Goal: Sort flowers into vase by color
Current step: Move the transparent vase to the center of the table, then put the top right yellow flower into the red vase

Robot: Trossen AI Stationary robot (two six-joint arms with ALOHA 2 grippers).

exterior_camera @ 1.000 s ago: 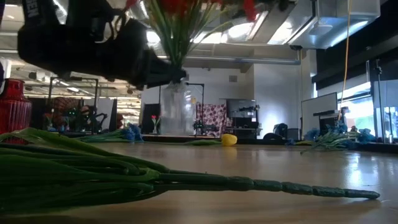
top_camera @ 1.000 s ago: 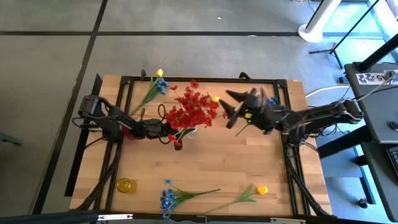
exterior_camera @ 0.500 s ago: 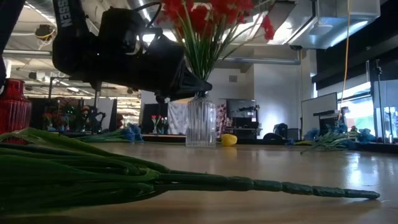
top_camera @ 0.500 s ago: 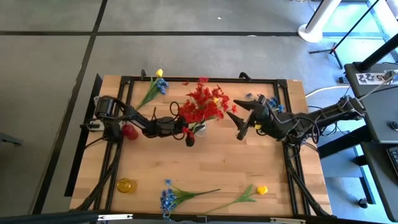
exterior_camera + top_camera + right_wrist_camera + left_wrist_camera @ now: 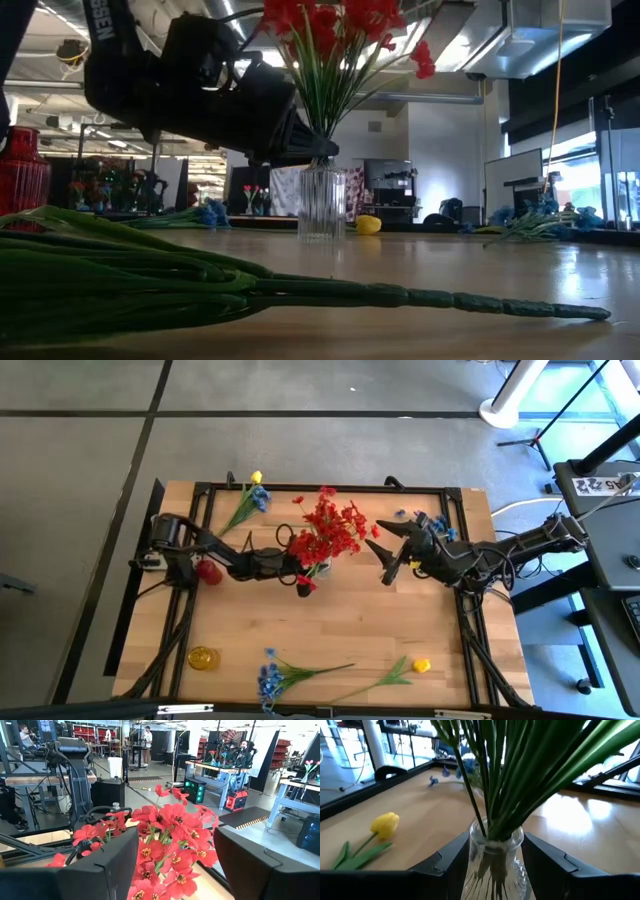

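Note:
A clear ribbed glass vase (image 5: 322, 203) stands upright on its base at the table's middle (image 5: 317, 568). It holds a bunch of red flowers (image 5: 327, 530) by their green stems (image 5: 492, 795). My left gripper (image 5: 495, 851) reaches in level from the table's left (image 5: 303, 576), open, one finger on each side of the vase's neck. My right gripper (image 5: 386, 555) hangs open above the table, right of the red blooms (image 5: 165, 840), with nothing between its fingers (image 5: 175, 870). My left gripper has a finger (image 5: 451, 857) close on each side of the vase's neck (image 5: 492, 842). A thin gap shows at one finger. At the other I cannot tell whether it touches the glass.
A yellow flower (image 5: 257, 477) and a blue one (image 5: 262, 500) lie at the far left, and more blue ones (image 5: 432, 520) at the far right. Near the front edge lie a blue flower (image 5: 268, 678), a yellow flower (image 5: 421, 665) and a yellow dish (image 5: 203, 657). A red vase (image 5: 207, 571) stands at the left.
My left gripper has carried the vase with the red bunch toward the table's right and down. The vase now stands upright on the table. My right gripper has drawn back from the blooms toward the table's right edge.

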